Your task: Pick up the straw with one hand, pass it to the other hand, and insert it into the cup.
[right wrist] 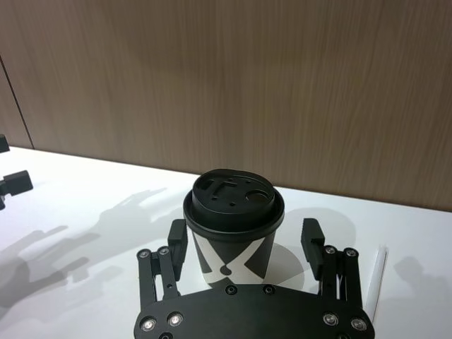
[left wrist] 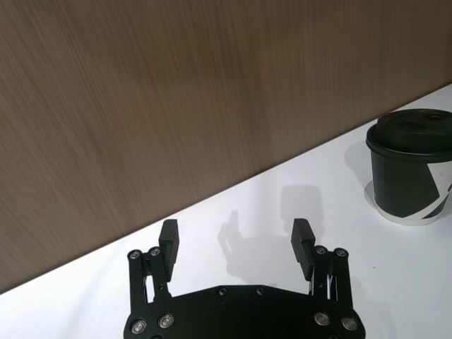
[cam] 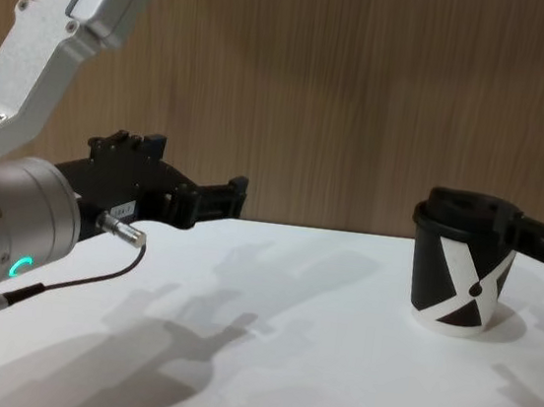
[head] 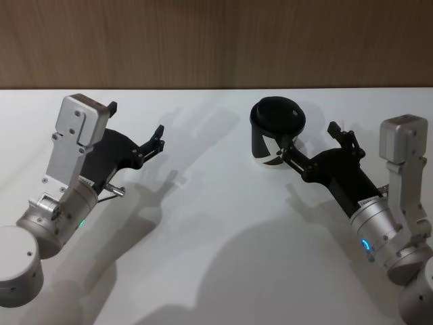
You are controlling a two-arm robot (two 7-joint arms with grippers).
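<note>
Before right claw [right wrist: 244, 234], the cup [right wrist: 233, 201].

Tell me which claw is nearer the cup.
The right claw: open, with the cup right before its fingers. The left claw, also open, hovers over the table far to the cup's left.

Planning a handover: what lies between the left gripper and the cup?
Only bare white table, per the head view, between left gripper and cup.
</note>
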